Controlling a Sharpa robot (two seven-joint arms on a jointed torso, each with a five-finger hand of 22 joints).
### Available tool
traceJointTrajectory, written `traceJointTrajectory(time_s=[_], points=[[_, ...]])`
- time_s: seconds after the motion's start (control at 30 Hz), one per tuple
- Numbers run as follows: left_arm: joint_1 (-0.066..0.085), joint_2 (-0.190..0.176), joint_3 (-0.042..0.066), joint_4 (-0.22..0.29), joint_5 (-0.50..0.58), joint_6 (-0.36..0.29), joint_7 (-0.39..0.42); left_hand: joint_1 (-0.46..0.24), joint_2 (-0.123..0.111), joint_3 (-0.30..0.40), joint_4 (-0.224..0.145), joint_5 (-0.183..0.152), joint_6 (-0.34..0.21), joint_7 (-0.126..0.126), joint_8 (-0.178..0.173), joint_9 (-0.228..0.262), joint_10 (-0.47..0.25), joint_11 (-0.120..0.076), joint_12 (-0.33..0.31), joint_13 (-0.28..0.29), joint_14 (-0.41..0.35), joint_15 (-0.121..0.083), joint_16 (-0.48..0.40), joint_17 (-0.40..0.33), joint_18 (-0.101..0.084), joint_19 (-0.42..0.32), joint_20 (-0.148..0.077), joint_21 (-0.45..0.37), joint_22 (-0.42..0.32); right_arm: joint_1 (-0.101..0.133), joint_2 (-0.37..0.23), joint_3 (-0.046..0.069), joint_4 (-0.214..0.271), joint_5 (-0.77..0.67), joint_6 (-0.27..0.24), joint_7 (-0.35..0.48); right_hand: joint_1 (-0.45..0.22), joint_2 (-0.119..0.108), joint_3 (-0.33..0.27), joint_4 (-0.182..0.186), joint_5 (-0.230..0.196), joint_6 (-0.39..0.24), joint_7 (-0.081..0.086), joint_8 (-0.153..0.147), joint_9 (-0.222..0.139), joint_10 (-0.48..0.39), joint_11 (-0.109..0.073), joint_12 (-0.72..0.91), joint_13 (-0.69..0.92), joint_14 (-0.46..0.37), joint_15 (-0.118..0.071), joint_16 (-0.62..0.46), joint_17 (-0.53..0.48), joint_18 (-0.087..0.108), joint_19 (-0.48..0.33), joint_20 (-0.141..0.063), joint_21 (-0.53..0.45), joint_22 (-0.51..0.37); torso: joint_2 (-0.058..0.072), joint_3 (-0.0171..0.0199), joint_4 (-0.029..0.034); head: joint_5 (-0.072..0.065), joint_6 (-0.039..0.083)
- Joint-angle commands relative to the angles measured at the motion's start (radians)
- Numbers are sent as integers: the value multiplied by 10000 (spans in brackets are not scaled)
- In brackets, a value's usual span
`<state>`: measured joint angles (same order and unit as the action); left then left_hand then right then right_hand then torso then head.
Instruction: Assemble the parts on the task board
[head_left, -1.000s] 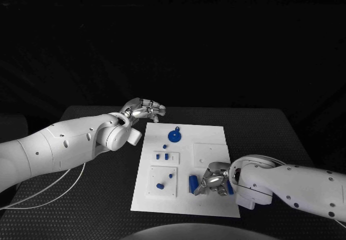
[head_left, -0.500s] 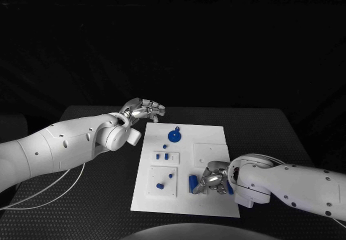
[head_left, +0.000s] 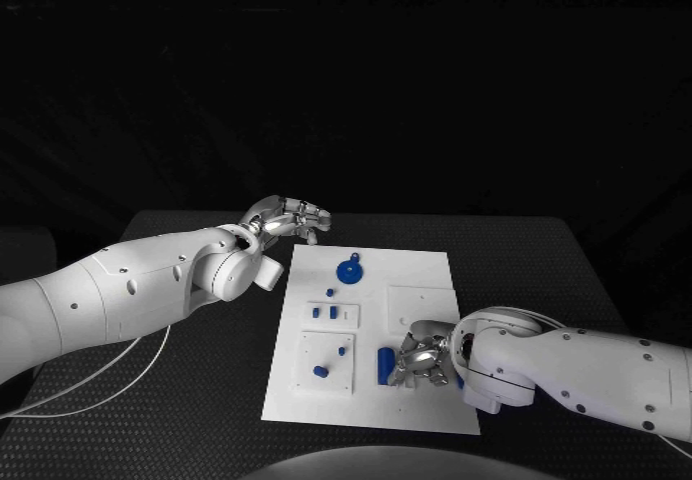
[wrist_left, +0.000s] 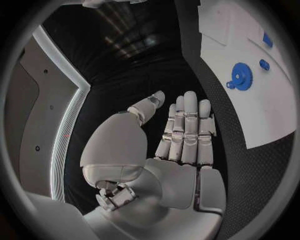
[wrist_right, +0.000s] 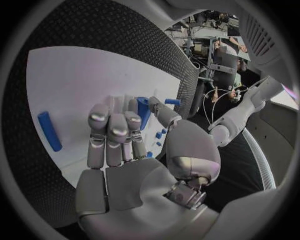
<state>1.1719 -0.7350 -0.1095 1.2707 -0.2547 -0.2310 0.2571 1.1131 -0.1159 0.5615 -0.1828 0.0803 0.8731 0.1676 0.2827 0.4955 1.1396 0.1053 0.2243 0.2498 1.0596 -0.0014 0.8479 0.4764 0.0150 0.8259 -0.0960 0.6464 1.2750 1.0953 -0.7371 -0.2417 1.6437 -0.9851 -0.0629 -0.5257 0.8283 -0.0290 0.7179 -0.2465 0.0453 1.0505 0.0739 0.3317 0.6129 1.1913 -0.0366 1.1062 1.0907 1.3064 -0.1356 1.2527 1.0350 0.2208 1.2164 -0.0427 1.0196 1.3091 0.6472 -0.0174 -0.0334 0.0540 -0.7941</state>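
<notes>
Your board (head_left: 378, 340) lies mid-table with the parts on it, most of them in its left half: a gear (head_left: 348, 270) near the far end, small pegs in the blocks below. Your left hand (head_left: 290, 217) waits off the far left corner, fingers straight and together, holding nothing, probably to stay clear. Your right hand (head_left: 421, 357) reaches over the near right part of the board, fingers curled beside a blue bar (wrist_right: 143, 111), likely for a pickup; whether it is truly gripped, you cannot tell. Since a second ago that hand has edged slightly left; the left is unchanged.
</notes>
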Motion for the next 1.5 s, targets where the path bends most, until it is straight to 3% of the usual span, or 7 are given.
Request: traceJointTrajectory(time_s=[0.03, 0.3, 0.5, 0.73, 0.97, 1.27, 1.5], points=[[7, 14, 6, 33, 52, 134, 39, -87, -15, 6, 58, 34, -56, -1, 42, -11, -58, -19, 57, -16, 68, 7, -50, 15, 179, 62, -32, -40, 13, -15, 78, 10, -31, -320, 67, 244, 25, 215, 220, -112, 35, 104, 0, -124, -176, 109, 0, -40, 15, 0, -7, -34, -1, 396, -36, 55, 59, 92, -3, 2, -8, 13, -4], [7, 11, 6, 33, 52, 133, 29, -82, -16, 9, 58, 37, -61, -1, 41, -12, -61, -19, 60, -19, 67, 7, -53, 19, 181, 61, -33, -44, 17, -26, 120, 9, -70, -320, 223, 144, 31, 77, 370, -333, 35, 173, -2, -159, -226, 156, -1, -64, 30, 15, 1, -39, -6, 405, -18, 102, 90, 99, 0, 4, -9, 5, -16], [7, -1, 6, 32, 52, 156, 0, -79, -16, 11, 59, 38, -64, 0, 41, -13, -63, -19, 62, -21, 67, 7, -56, 22, 182, 61, -33, -46, 20, -27, 84, 9, -77, -331, 375, 72, -424, -531, -107, -344, 102, 225, 15, -231, -315, 183, 21, -102, 55, 51, 23, -49, -18, 410, 26, 164, 115, 92, -2, 4, -15, -5, -22], [7, -20, 5, 52, 52, 162, -19, -75, -20, 13, 58, 39, -69, 0, 39, -14, -67, -19, 64, -24, 66, 7, -58, 25, 183, 61, -34, -49, 23, -28, 23, 8, -34, -250, 773, 43, -953, -987, -660, -188, 71, 272, 1, -297, -397, 183, 3, -147, 88, 60, 9, -63, -23, 410, 24, 155, 83, 62, -4, 7, -9, -13, -13], [7, -27, 5, 43, 52, 159, -21, -66, -25, 15, 53, 41, -72, 1, 39, -14, -70, -19, 67, -26, 66, 7, -61, 29, 185, 61, -35, -52, 26, -27, -187, 8, 96, -182, 626, 155, -978, -1900, -693, 119, 210, 288, -5, -361, -466, 178, 3, -194, 133, 72, -10, -83, -28, 410, 55, 81, 44, 24, -2, 5, -16, -11, -31], [7, -36, 4, 36, 52, 145, -23, -58, -24, 19, 51, 44, -74, 1, 39, -15, -72, -19, 71, -28, 65, 7, -64, 33, 186, 61, -34, -55, 30, -6, -709, 63, 411, -182, 267, 423, -1053, -2041, -763, 322, 140, 293, -3, -371, -474, 185, -5, -204, 156, 72, -17, -84, -24, 410, 68, 63, 35, 14, -4, 14, -15, -17, -10], [8, -30, 3, 41, 52, 138, -16, -56, -27, 19, 51, 44, -76, 2, 40, -15, -73, -19, 75, -30, 65, 7, -67, 37, 185, 62, -33, -58, 34, 281, -1454, 287, 533, -192, 97, 813, -967, -2012, -761, 342, 125, 248, 3, -393, -476, 183, -3, -210, 169, 65, -29, -89, -22, 410, 75, 34, 29, 8, -2, 12, -28, -44, 57]])
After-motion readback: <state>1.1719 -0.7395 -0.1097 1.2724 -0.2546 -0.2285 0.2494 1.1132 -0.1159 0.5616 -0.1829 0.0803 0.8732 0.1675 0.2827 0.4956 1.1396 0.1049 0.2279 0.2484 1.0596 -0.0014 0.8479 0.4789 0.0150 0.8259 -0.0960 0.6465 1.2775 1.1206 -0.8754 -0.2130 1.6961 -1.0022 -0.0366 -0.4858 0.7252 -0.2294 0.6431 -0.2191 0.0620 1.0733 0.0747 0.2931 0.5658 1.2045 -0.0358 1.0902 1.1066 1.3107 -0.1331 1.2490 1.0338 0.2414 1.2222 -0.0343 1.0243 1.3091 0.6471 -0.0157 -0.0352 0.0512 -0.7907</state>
